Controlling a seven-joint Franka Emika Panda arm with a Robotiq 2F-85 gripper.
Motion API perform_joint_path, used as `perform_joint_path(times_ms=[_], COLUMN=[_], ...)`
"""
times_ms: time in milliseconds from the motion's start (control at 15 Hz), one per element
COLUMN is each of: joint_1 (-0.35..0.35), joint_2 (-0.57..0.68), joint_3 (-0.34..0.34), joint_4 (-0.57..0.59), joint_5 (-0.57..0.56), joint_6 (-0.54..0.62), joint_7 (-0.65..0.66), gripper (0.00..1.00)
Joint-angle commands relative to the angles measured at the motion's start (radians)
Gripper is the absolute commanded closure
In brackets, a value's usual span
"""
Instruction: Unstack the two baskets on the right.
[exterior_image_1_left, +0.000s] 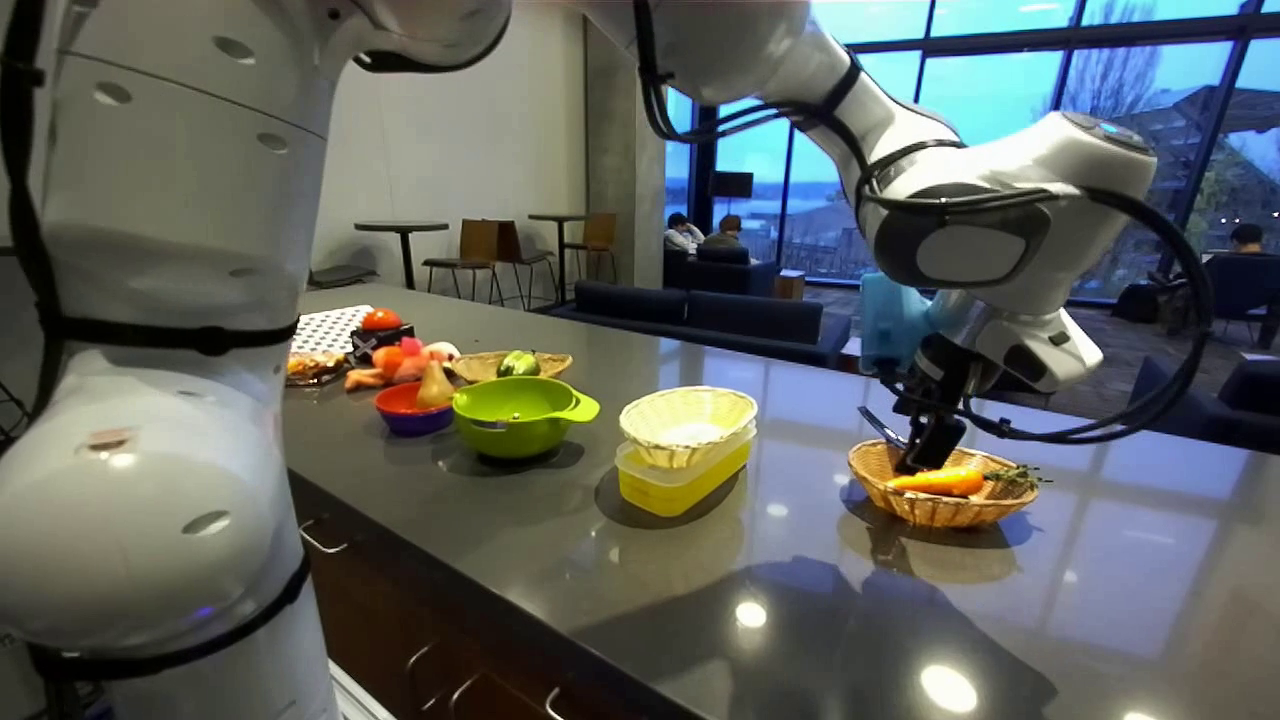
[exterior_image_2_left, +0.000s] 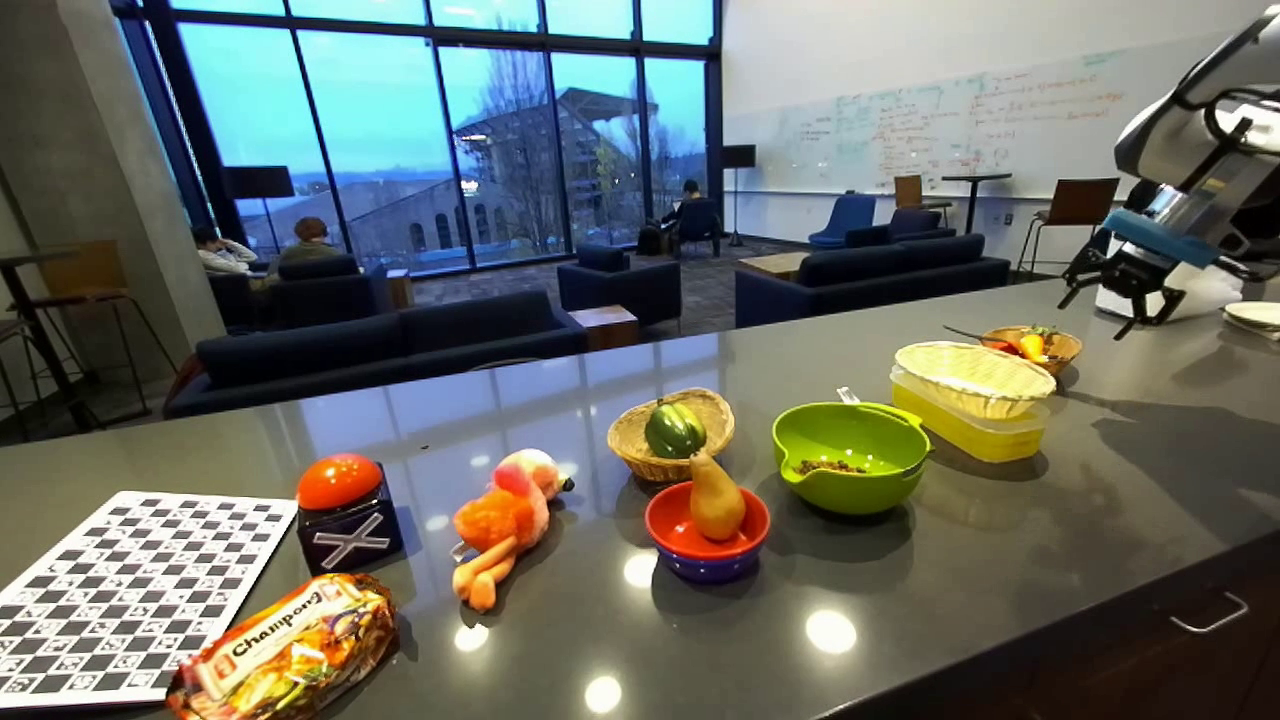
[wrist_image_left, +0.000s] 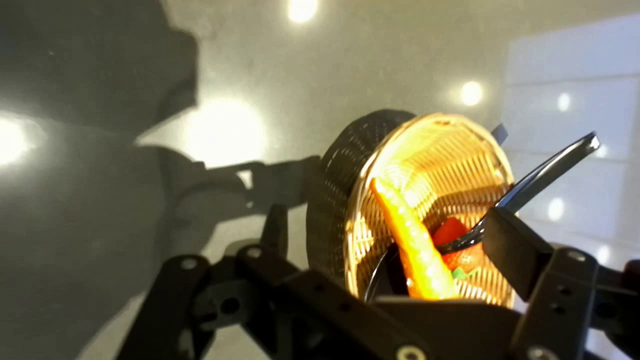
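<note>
Three baskets, standing apart on the counter (exterior_image_1_left: 520, 530): pale basket (exterior_image_1_left: 690, 405) atop a yellow tub (exterior_image_1_left: 655, 492), brown basket (exterior_image_1_left: 945, 512) near the gripper (wrist_image_left: 385, 222), another beside the pear. Jaws wide apart, nothing gripped. Judged handling: wicker light, slightly springy; pinch the bare rim. Brown one's carrot (wrist_image_left: 412, 240) looks loose, may roll if tipped; black utensil (wrist_image_left: 550, 172) juts past the rim, blocking a hold there. Tub may slide under the pale one. Also green bowl (exterior_image_1_left: 510, 425) near the tub.
</note>
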Motion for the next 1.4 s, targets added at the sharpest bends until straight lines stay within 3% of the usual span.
perform_joint_path(times_ms=[0,333,600,1000,1333], joint_1=[0.039,0.087,0.119,0.165,0.213], joint_2=[-0.232,-0.456,-0.563,-0.633,-0.659], joint_3=[-0.001,0.035,0.1,0.229,0.295], joint_4=[-0.151,-0.254,-0.306,-0.347,-0.372], joint_5=[-0.112,-0.222,-0.312,-0.483,-0.54], joint_6=[-0.084,-0.184,-0.234,-0.31,-0.355], joint_7=[0.035,0.076,0.127,0.207,0.212], gripper=[0.0,0.0,0.0,0.0,0.0])
